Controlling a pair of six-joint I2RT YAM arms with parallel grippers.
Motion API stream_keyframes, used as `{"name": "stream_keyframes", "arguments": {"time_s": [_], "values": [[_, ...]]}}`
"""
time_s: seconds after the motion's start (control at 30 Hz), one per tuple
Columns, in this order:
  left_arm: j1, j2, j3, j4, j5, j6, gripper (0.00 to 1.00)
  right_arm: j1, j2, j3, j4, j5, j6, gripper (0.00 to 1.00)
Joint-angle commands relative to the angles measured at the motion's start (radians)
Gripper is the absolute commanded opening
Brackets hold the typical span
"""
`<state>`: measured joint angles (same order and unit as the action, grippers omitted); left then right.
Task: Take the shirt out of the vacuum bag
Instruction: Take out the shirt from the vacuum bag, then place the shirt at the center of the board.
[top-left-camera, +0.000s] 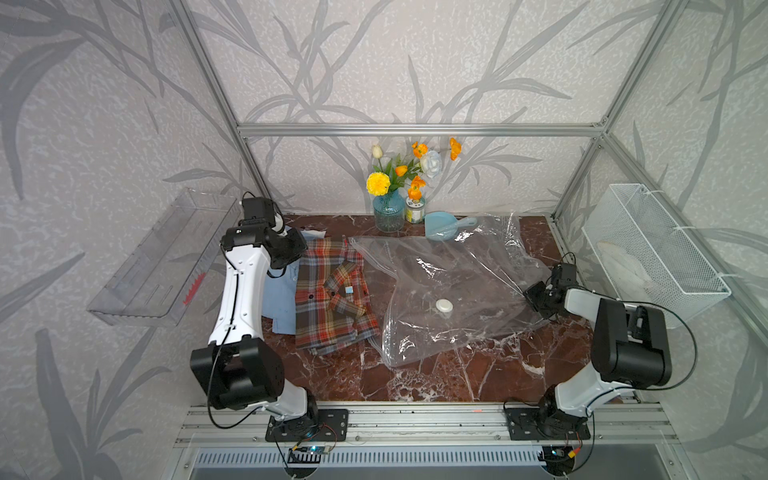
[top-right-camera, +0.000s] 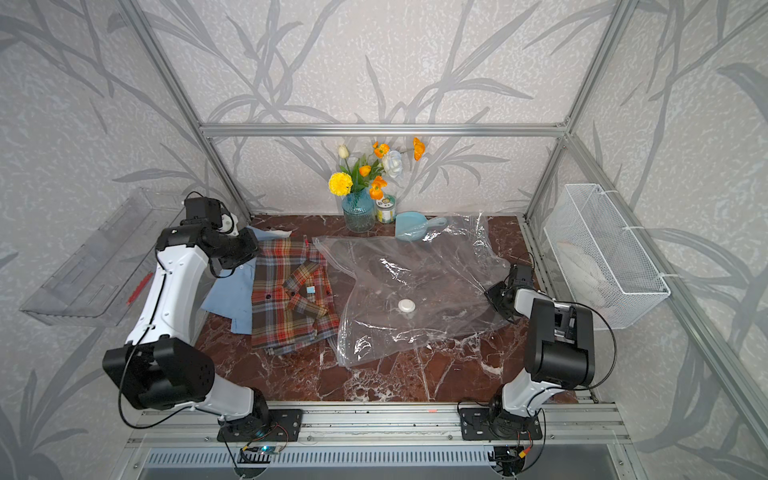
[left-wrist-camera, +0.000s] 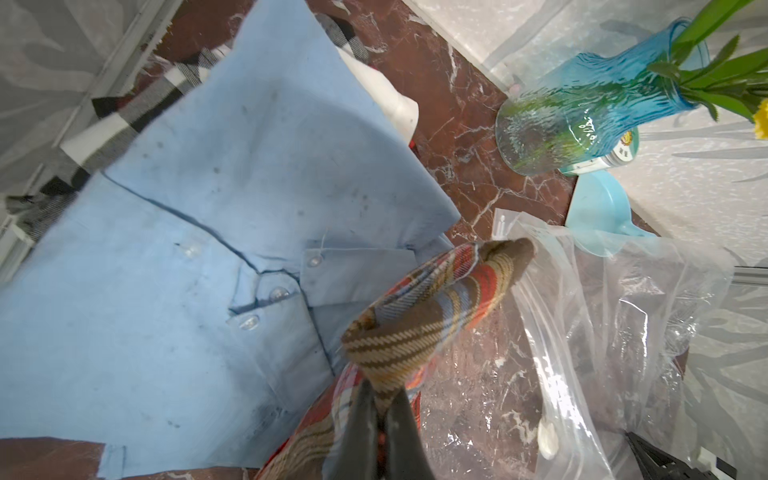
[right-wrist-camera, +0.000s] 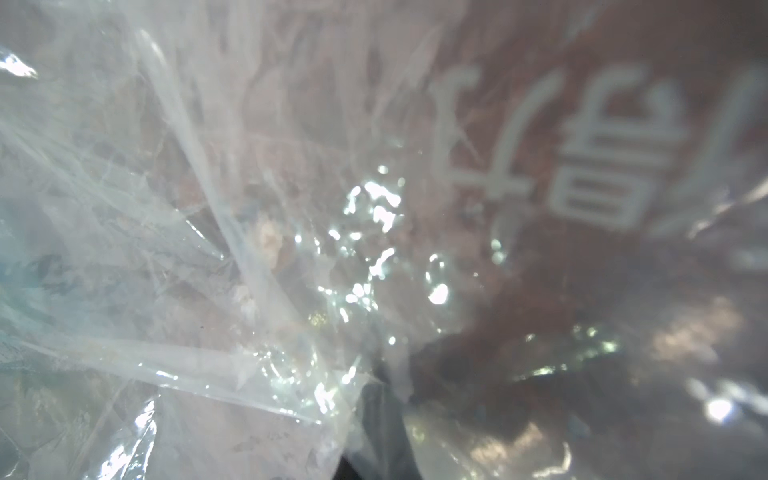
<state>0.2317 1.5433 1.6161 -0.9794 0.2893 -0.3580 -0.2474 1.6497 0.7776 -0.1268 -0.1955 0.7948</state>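
The plaid shirt (top-left-camera: 332, 299) lies folded on the marble table, just left of the vacuum bag (top-left-camera: 449, 286) and outside it. That clear crinkly bag lies flat, its round white valve cap (top-left-camera: 444, 306) facing up. In the left wrist view my left gripper (left-wrist-camera: 380, 382) is shut on a raised fold of the plaid shirt (left-wrist-camera: 436, 307) at its far left corner. My right gripper (top-left-camera: 532, 297) is shut on the bag's right edge. In the right wrist view the bag's plastic (right-wrist-camera: 208, 249) fills the picture and wraps the dark fingers (right-wrist-camera: 386, 424).
A light blue shirt (top-left-camera: 282, 299) lies under the plaid one. A blue vase (top-left-camera: 389, 212) of flowers, a small tin (top-left-camera: 414, 210) and a pale blue scoop (top-left-camera: 442, 226) stand at the back edge. A white wire basket (top-left-camera: 652, 253) hangs on the right, a clear tray (top-left-camera: 162, 262) on the left.
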Motion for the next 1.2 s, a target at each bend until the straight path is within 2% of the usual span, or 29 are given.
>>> {"name": "stream_keyframes", "arguments": {"time_s": [0.0, 0.33, 0.7, 0.8, 0.83, 0.87, 0.9, 0.93, 1.03, 1.07, 1.17], "values": [[0.02, 0.043, 0.118, -0.035, -0.074, 0.049, 0.0, -0.015, 0.048, -0.007, -0.09, 0.068, -0.017, 0.0], [0.027, 0.271, 0.428, -0.149, -0.161, 0.101, 0.0, -0.018, 0.051, 0.03, -0.12, 0.085, -0.043, 0.0], [0.044, 0.566, 0.912, -0.352, -0.26, 0.126, 0.0, -0.023, 0.048, 0.048, -0.151, 0.107, -0.067, 0.0], [0.04, 0.593, 0.906, -0.336, -0.289, 0.124, 0.0, -0.022, 0.045, 0.049, -0.152, 0.089, -0.071, 0.0], [0.038, 0.6, 0.906, -0.334, -0.293, 0.126, 0.01, -0.021, 0.045, 0.051, -0.15, 0.073, -0.074, 0.03], [0.037, 0.606, 0.906, -0.334, -0.284, 0.127, 0.16, -0.022, 0.044, 0.054, -0.146, 0.044, -0.082, 0.15], [0.036, 0.607, 0.909, -0.341, -0.27, 0.117, 0.35, -0.022, 0.042, 0.059, -0.142, 0.01, -0.089, 0.28], [0.035, 0.6, 0.912, -0.351, -0.237, 0.104, 0.46, -0.023, 0.037, 0.061, -0.132, -0.029, -0.091, 0.38], [0.014, 0.514, 0.843, -0.282, -0.181, 0.076, 0.8, -0.022, -0.001, 0.066, -0.093, -0.135, -0.107, 0.58], [-0.001, 0.471, 0.818, -0.249, -0.175, 0.075, 0.99, -0.02, -0.022, 0.069, -0.079, -0.173, -0.117, 0.64], [-0.036, 0.347, 0.754, -0.151, -0.181, 0.069, 1.0, -0.014, -0.095, 0.098, -0.087, -0.229, -0.15, 0.85]]}}
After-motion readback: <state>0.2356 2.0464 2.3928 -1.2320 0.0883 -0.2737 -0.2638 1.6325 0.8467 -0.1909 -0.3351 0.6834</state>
